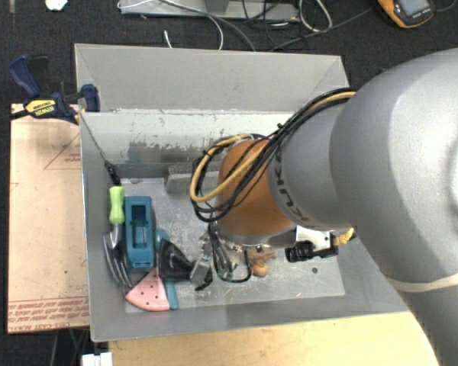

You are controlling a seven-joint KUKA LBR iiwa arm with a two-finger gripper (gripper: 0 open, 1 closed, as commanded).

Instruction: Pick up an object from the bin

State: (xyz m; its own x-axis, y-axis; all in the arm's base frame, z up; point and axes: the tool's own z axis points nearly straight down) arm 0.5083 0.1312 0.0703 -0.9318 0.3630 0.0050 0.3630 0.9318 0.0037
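Note:
My gripper point(226, 261) hangs low over the bin floor near the front middle, mostly hidden under the orange cover. Just to its left lies a black clip-like thing point(172, 262). A small tan piece point(259, 264) sits on the floor right beside the gripper on its right. Further left, a pink wedge-shaped thing point(148, 294) lies at the front. Nothing can be seen held in the gripper.
A teal tape dispenser point(140, 232) lies along the left wall with a green handle point(117, 203) and grey metal wire tools point(114, 256) beside it. A grey block point(182, 181) rests near the back wall. The arm covers the bin's right half.

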